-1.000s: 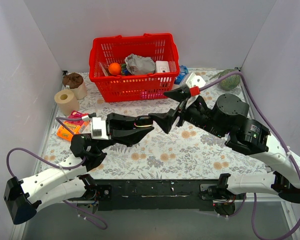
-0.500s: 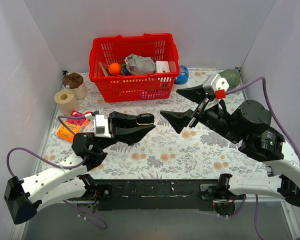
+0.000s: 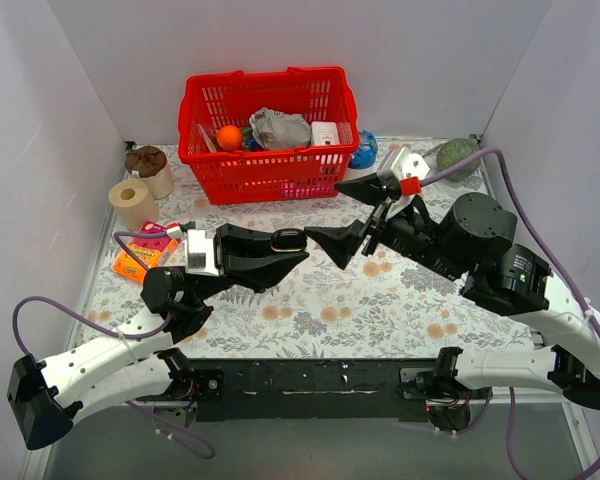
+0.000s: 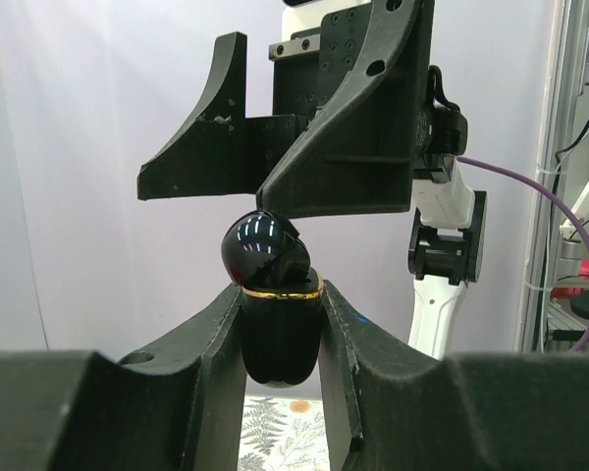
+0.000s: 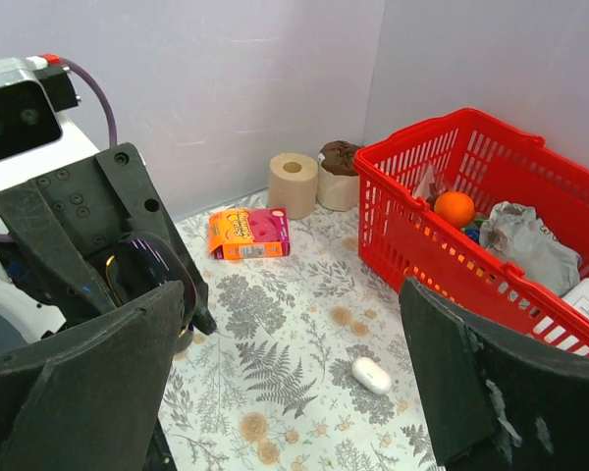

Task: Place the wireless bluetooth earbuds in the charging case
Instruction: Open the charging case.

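Right tool [image 3: 342, 214] nearer, agape; left tool [image 4: 280, 296] tight around charging case [image 4: 263, 251].

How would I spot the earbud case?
Look just in front of the red basket. There the left claw pinches the earbud case in mid-air. It is glossy black with a gold band, unlike the white case lying on the table.

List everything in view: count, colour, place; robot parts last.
plastic mesh basket: 1, red, far centre.
round fruit: 1, orange, in basket.
crumpled bag: 1, grey, in basket.
small box: 1, white, in basket.
paper roll: 1, beige, far left.
snack box: 1, orange-pink, left.
lumpy object: 1, green, far right.
pill-shaped case: 1, white, on floral cloth.
glossy rounded charging case: 1, black, gripped above cloth.
left gripper: 1, black, shut on that case.
right gripper: 1, black, open.
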Available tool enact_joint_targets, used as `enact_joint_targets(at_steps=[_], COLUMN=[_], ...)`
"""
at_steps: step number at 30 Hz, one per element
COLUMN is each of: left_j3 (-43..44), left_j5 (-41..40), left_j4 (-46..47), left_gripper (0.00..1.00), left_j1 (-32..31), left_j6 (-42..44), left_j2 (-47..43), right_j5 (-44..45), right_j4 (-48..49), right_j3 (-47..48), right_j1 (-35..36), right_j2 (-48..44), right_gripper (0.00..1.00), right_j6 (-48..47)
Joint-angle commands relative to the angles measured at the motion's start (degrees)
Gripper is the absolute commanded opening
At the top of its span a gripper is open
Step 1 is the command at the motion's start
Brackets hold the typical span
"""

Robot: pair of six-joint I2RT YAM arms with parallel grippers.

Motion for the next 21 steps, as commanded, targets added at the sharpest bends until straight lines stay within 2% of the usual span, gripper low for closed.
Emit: enact_joint_targets(at_steps=[1, 11, 19, 21], left_j3=[0.2, 0.5, -1.1, -4.1], left_j5=[-0.6, -2.9, -3.5, 0.7], left_j4=[-0.1, -1.6, -5.4, -3.8], left_gripper=[0.0, 0.0, 0.0, 0.0], left_j1=[0.0, 0.0, 0.0, 0.0], left_j6=[-0.3, -2.4, -7.9, -9.3], left_j2=[-0.7, -1.5, -5.5, -6.9], right_j5=[-3.9, -3.5, 3.3, 4.2], right_j4=[-2.2, -4.3, 10.5, 11.9], right_j3=[3.6, 3.0, -9.4, -11.8], right_j1=[0.3, 0.3, 0.3, 0.3], right_j2=[2.3, 2.6, -8.3, -11.2], right_gripper=[0.98, 0.98, 0.98, 0.98], right_j6=[-0.2, -0.2, 0.6, 0.0])
